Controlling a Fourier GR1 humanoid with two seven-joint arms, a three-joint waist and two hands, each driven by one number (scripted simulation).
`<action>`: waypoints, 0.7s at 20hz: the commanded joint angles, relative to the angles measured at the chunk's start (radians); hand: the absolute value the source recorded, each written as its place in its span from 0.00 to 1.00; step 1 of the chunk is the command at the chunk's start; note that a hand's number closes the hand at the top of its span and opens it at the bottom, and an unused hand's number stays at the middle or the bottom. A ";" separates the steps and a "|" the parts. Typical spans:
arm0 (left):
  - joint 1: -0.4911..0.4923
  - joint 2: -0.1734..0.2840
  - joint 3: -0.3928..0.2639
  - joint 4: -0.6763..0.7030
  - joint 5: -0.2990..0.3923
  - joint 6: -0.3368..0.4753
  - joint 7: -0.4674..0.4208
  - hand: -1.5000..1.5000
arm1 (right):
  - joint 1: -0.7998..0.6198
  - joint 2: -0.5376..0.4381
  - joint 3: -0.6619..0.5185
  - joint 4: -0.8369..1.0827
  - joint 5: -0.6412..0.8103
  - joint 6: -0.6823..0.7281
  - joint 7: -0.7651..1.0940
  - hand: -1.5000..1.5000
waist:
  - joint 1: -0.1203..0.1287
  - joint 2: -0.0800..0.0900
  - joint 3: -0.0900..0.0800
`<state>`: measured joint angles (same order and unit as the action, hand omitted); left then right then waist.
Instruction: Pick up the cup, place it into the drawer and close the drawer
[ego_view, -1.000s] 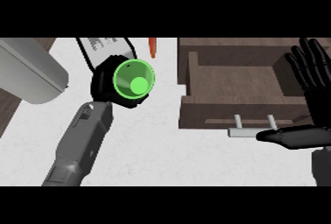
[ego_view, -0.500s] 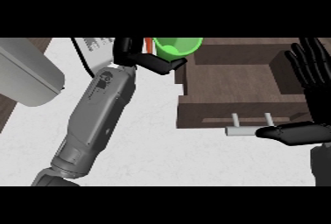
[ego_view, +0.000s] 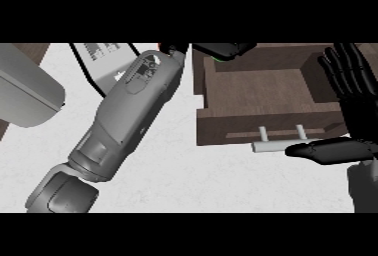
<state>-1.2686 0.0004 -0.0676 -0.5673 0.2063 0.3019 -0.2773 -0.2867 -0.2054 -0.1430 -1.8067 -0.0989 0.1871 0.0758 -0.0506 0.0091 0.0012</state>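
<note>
Head view shows the left hand grasping the cup above the drawer, so it should lower before letting go, while the right hand rests released.

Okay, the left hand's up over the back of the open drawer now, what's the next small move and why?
Probably lower the left hand into the drawer and then release. That hand sits over the drawer's far edge with only a sliver of the green cup showing under it, and the drawer's floor below looks bare. The right hand rests open by the handle.
</note>
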 joint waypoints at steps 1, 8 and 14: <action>-0.040 0.000 -0.058 0.156 0.013 0.039 -0.010 1.00 | -0.006 -0.008 0.006 -0.034 -0.023 0.021 0.018 0.00 | -0.031 0.009 0.000; -0.082 0.000 -0.196 0.255 0.091 -0.020 0.075 1.00 | -0.066 -0.001 0.024 0.044 -0.012 0.034 -0.030 0.00 | -0.080 0.027 0.002; -0.048 0.000 -0.288 0.277 0.112 -0.040 0.095 1.00 | -0.131 0.001 0.032 0.038 -0.035 0.029 0.027 0.00 | -0.135 0.037 0.001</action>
<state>-1.3277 0.0000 -0.3038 -0.3093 0.2995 0.2764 -0.1990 -0.3690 -0.2051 -0.1142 -1.7824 -0.1241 0.2215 0.0735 -0.1570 0.0383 0.0025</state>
